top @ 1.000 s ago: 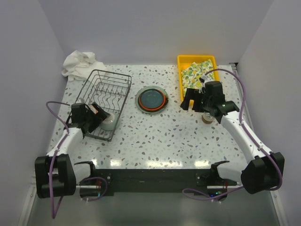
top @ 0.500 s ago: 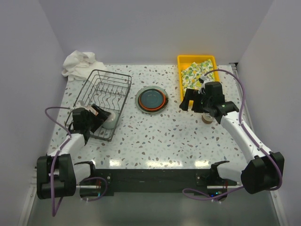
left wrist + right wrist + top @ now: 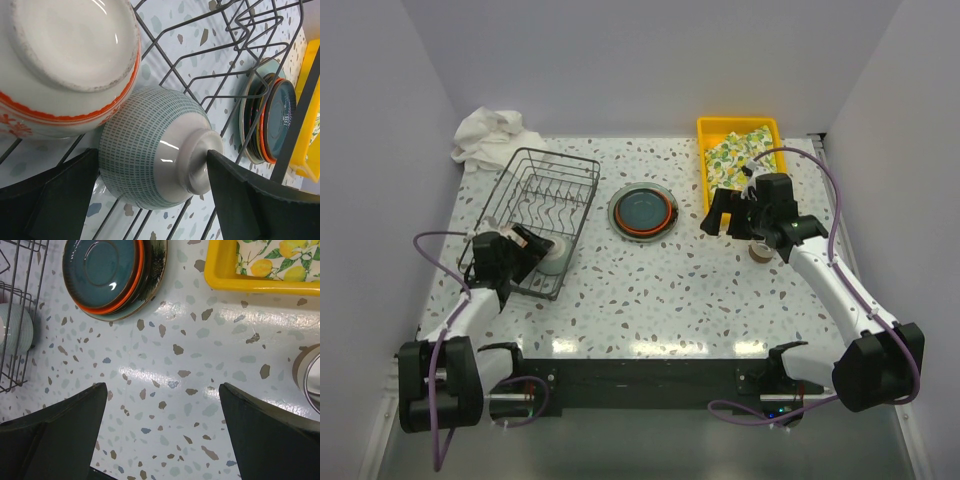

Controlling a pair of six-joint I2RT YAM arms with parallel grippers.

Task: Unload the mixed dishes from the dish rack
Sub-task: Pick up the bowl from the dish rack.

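The dark wire dish rack (image 3: 542, 200) stands at the left. In its near end lie a red-white patterned bowl (image 3: 65, 60) and, against it, a whitish cup with teal dashes (image 3: 145, 130), on its side. My left gripper (image 3: 525, 250) (image 3: 151, 154) is open and straddles this cup; one finger (image 3: 240, 190) touches its foot, the other sits by its rim. The stacked plates (image 3: 642, 211) (image 3: 107, 275), dark teal on top, rest on the table in the middle. My right gripper (image 3: 725, 215) (image 3: 162, 387) hangs open over bare table to their right, holding nothing.
A yellow tray (image 3: 738, 150) (image 3: 260, 280) with a lemon-print cloth sits at the back right. A small grey-brown cup (image 3: 758, 252) (image 3: 310, 375) stands under the right arm. A crumpled white cloth (image 3: 490, 135) lies behind the rack, by the left wall.
My left gripper has barely shifted and its jaws have narrowed a little round the whitish cup. The right arm has barely moved.
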